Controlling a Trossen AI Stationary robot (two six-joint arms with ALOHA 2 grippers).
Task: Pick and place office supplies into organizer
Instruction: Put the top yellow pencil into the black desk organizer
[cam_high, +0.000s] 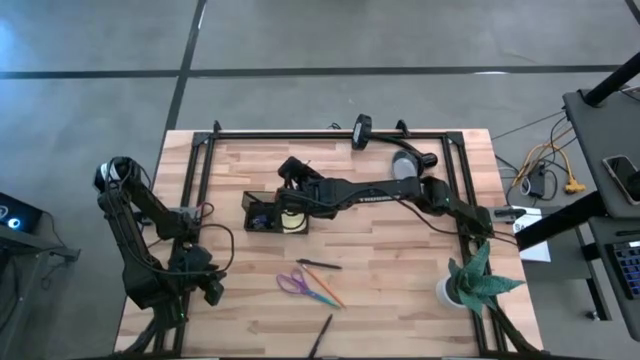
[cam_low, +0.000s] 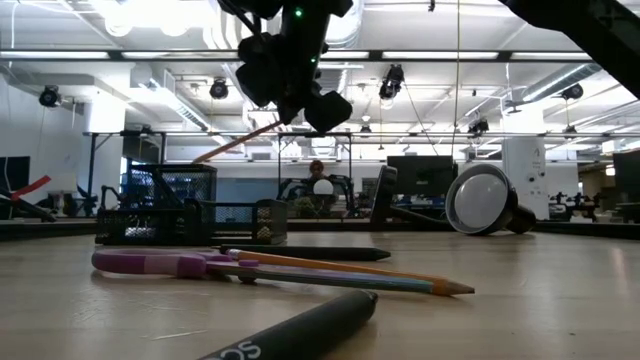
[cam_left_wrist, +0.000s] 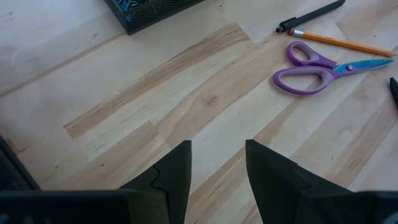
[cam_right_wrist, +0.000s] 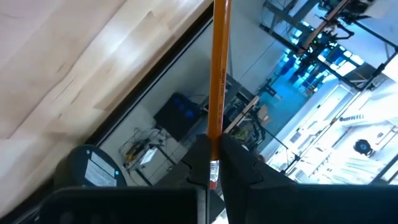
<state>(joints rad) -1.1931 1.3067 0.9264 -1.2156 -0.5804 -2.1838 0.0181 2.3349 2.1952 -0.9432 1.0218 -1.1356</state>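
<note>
Right gripper (cam_right_wrist: 213, 163) is clamped on an orange pencil (cam_right_wrist: 219, 74), held up above the black mesh organizer (cam_high: 262, 212) near the table's middle; from overhead the arm hides most of the pencil and part of the organizer, whose contents, apart from a yellowish patch, are hard to make out. Left gripper (cam_left_wrist: 217, 168) hovers part-open and empty over bare wood at the table's left front, while purple-handled scissors (cam_high: 293, 283), another pencil (cam_high: 322, 289) and a black pen (cam_high: 318, 264) lie on the table in front of the organizer, with a second dark pen (cam_high: 320, 335) partly cut off at the front edge.

No legible text, faint white lettering on right arm (cam_high: 375, 196) unreadable
</note>
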